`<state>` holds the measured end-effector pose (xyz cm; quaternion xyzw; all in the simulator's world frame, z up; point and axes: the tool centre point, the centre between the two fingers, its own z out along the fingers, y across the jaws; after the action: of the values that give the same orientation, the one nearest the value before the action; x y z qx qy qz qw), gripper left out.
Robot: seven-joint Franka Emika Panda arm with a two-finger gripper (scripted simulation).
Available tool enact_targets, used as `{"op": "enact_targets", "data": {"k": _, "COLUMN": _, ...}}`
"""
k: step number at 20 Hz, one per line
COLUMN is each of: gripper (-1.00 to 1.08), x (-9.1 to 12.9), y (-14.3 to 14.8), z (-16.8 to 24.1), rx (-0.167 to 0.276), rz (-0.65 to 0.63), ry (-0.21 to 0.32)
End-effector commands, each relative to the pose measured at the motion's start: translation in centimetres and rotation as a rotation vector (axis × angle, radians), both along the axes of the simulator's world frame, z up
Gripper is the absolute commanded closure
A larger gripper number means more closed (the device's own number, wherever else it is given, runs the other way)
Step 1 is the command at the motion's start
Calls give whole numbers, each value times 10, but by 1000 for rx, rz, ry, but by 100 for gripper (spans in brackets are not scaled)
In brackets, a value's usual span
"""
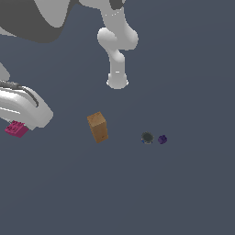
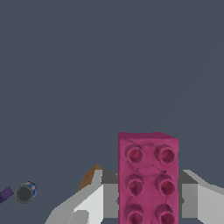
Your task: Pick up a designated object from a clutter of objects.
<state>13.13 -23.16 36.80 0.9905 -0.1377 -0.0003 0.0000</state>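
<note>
The gripper clamps the pink brick by its flat sides (light, rigid, probably slick), box at three o'clock in the exterior view.

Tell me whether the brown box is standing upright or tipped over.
Upright. In the exterior view the brown box stands on end on the floor, taller than wide, its top face showing, apart from the other objects.
</note>
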Motion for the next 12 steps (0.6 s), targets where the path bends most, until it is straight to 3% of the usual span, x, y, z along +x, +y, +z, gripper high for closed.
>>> {"op": "enact_targets", "data": {"k": 1, "gripper": 108, "x": 3, "y": -4, "z": 4, "rx": 0, "rz": 0, "ry": 0}}
{"op": "enact_targets", "data": {"k": 12, "gripper": 108, "x": 9, "y": -11, "z": 10, "rx": 0, "rz": 0, "ry": -1}}
